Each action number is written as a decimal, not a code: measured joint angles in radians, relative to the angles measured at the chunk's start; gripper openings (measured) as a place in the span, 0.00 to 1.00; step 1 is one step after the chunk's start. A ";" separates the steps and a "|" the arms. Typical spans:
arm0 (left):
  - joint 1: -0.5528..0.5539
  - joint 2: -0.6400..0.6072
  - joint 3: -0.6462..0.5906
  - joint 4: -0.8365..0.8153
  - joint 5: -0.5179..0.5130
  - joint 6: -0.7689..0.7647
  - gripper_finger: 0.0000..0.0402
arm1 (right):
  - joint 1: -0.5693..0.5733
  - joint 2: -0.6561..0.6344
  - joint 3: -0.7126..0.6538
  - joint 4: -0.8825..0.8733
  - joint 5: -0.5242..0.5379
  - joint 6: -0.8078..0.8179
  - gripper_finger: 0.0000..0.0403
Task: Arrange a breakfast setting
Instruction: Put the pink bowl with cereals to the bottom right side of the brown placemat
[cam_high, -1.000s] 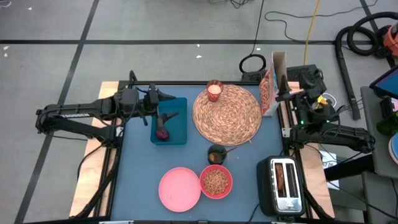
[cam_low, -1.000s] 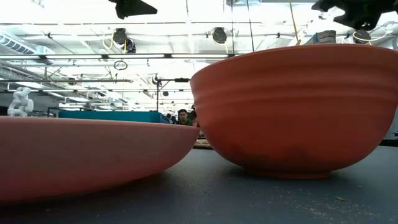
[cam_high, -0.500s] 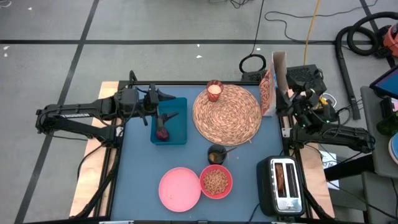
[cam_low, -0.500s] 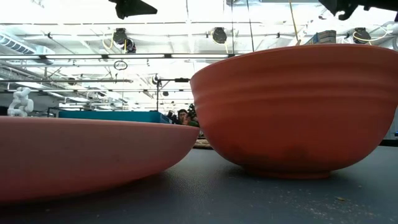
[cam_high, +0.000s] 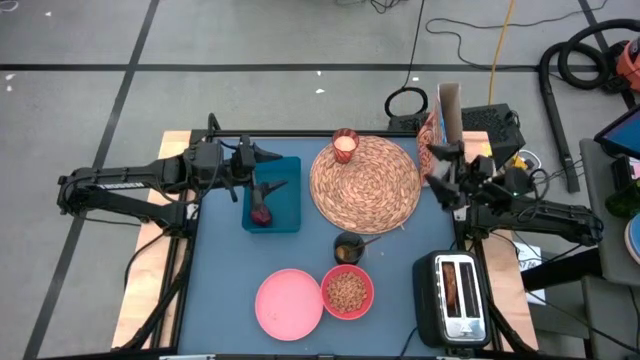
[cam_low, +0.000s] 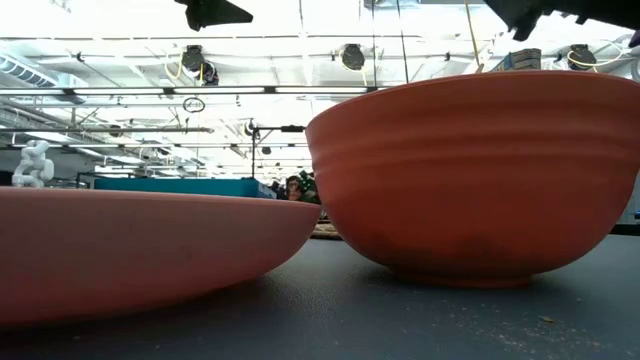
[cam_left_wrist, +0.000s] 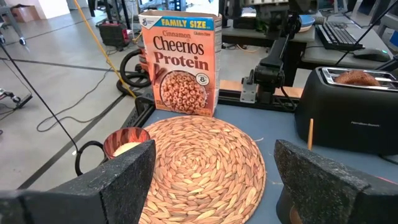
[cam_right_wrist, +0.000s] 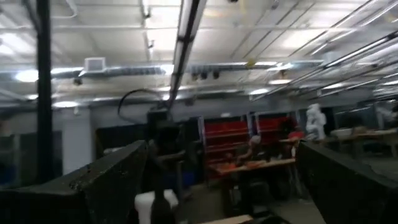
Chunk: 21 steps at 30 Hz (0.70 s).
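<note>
The round straw placemat (cam_high: 365, 184) lies at the table's far middle, with the candle glass (cam_high: 345, 145) at its far left rim. The Cheerios box (cam_high: 432, 140) stands upright at the far right. The pink plate (cam_high: 288, 305) and the coral bowl (cam_high: 347, 291), with cereal in it, sit side by side at the near edge. The dark-red fruit (cam_high: 262, 214) lies in a teal tray (cam_high: 285, 190). My left gripper (cam_high: 258, 165) hovers open over that tray's far left. My right gripper (cam_high: 437, 175) is open in the air beside the box, its fingers (cam_right_wrist: 106, 180) tipped up.
A black toaster (cam_high: 455, 295) stands at the near right corner. A small dark cup (cam_high: 348, 247) with a stick in it sits between the placemat and the bowl. Bare blue tabletop shows at the near left and between the tray and the plate.
My right gripper has turned at the wrist, from pointing along the table's right edge to pointing toward the table's left, and has ended beside the Cheerios box, still open. My left gripper and all the objects have kept still.
</note>
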 joint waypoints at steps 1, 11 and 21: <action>0.000 0.000 0.000 0.000 0.000 0.000 0.83 | 0.000 0.004 0.000 -0.006 -0.029 0.003 0.99; 0.000 0.000 0.000 0.000 0.000 -0.004 0.83 | 0.000 0.066 0.000 0.130 -0.251 0.168 0.99; 0.000 0.000 0.000 0.000 0.000 -0.004 0.83 | 0.020 0.228 0.218 -0.069 -0.253 0.123 0.98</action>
